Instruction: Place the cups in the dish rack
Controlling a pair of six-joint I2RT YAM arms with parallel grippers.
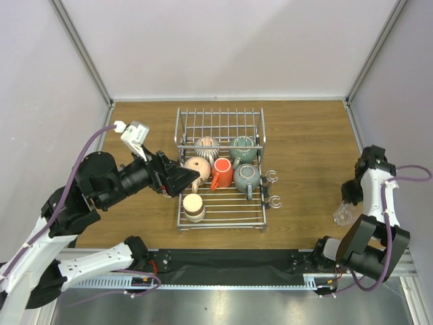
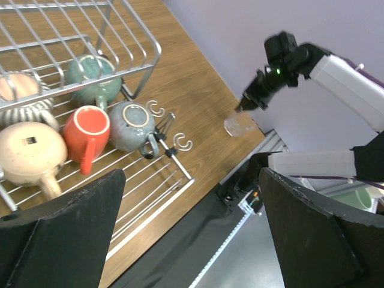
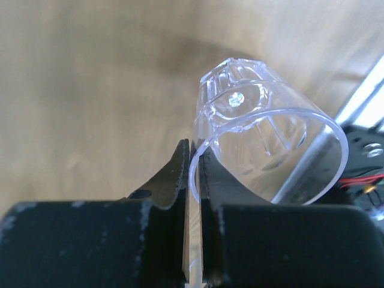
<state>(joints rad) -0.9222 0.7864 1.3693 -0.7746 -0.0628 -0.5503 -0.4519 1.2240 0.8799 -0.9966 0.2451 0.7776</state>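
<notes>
Clenched on the right gripper, jaws nipping the thin wall of the clear glass at its rim, one finger inside the mouth and one outside. Tilted, with the mouth toward the wrist camera and the faceted bottom pointing away over the wooden table. Seen from above, near the table's right front corner, well apart from the dish rack. Cannot tell whether resting on the wood or lifted off it.

Released on the left gripper, jaws spread wide, fingers far apart at either side of the wrist view. Hovering at the rack's left side, just beside the beige mug.

Loaded with six cups, all on the rack's slatted base. In the back row, partly under the raised upper shelf: ribbed silver-grey cup on the left, teal-green mug on the right. In the middle row, left to right: the beige mug, bottom up with a small dark sticker showing and its handle toward the front; red-orange mug, handle also toward the front; grey-green mug, seemingly bottom up, handle toward the front right. Alone in the front left corner: banded beige cup, hidden from the left wrist camera behind a finger.

Fixed on the rack's right side, beside the grey-green mug: two small hooks.
</notes>
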